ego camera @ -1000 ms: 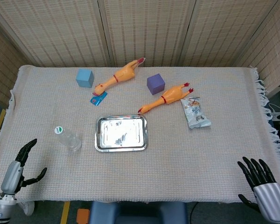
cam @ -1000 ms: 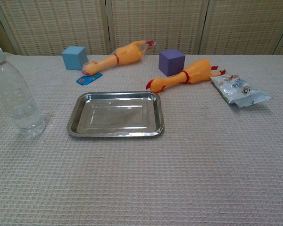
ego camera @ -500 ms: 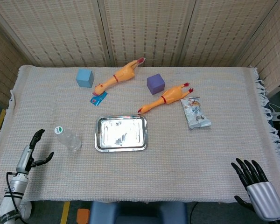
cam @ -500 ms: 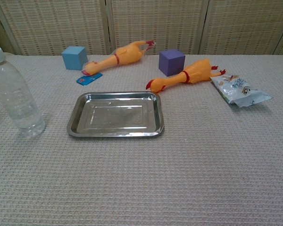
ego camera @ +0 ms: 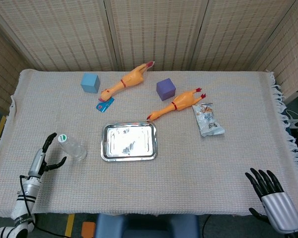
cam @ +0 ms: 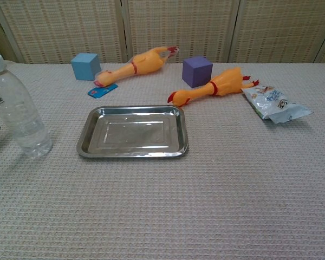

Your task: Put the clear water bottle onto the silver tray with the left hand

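A woven cloth [ego camera: 188,168] covers the table, its fringe hanging at the 3 o'clock edge. Toward 11 o'clock sits a light blue cube [ego camera: 90,83], and just beside it a yellow rubber chicken [ego camera: 126,81] lies slantwise, its head near a small blue card [ego camera: 105,104]. Around 12 o'clock stands a purple cube [ego camera: 165,89]. A second rubber chicken [ego camera: 177,104] lies close by it, pointing toward 2 o'clock, where a silvery snack packet [ego camera: 208,119] lies flat. Slatted screens [ego camera: 154,29] stand behind the table.
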### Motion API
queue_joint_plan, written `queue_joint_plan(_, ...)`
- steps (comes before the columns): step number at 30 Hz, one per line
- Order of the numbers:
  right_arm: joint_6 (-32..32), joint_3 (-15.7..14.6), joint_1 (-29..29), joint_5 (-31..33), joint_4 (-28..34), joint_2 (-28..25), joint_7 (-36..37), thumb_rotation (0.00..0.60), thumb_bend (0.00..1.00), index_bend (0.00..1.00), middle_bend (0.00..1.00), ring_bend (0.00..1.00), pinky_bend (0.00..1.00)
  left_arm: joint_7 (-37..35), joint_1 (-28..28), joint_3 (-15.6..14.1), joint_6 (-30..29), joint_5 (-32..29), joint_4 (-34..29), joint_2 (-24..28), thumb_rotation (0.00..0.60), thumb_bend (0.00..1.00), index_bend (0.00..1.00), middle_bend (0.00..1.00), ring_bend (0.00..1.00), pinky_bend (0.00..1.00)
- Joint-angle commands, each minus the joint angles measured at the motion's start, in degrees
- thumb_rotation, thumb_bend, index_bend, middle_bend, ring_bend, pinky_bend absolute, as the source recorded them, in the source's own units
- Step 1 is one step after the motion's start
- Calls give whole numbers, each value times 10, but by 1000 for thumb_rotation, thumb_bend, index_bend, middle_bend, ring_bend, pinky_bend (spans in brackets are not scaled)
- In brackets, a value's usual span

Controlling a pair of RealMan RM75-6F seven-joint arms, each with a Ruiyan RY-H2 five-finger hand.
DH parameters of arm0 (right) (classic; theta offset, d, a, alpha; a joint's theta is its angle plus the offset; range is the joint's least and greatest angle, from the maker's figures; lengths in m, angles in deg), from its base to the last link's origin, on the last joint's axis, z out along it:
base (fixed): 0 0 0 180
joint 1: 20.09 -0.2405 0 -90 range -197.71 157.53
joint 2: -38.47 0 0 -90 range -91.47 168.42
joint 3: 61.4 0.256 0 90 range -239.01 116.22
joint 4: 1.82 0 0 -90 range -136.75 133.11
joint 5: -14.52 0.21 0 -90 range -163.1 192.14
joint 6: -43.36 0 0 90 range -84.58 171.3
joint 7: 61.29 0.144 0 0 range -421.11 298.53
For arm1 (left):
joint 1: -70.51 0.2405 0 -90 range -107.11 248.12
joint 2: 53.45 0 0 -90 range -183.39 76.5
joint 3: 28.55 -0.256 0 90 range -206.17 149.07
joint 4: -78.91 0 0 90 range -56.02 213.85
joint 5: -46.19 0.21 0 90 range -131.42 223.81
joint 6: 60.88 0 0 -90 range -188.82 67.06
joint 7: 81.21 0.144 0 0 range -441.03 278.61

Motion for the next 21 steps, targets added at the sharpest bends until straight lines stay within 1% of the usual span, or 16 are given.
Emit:
queue_joint_plan(1, -2, 0, -1, 2, 0, 1, -2, 600, 24, 0, 0, 0, 0, 5, -8, 5, 10, -5, 1, -8, 600, 305, 0, 0, 0, 44)
queue_joint_plan(9, -4, 2, -3, 10, 2, 0, -1, 600, 24, 0, 0, 0, 0, 20, -21, 9, 16, 0, -26, -12, 600, 305, 0, 0, 0, 44)
queue_joint_plan(18, -3, 0, -3, 10, 1, -1, 2, 600, 24, 0, 0, 0, 0, 27, -23, 7, 17, 3, -50, -8, 600, 304, 0, 0, 0, 45)
queue_joint_plan(21, -1, -1, -3, 9, 1, -1, 3, 600, 23, 0, 0, 0, 0, 35, -24, 9, 17, -1, -49, -11, 600, 306, 0, 0, 0, 66)
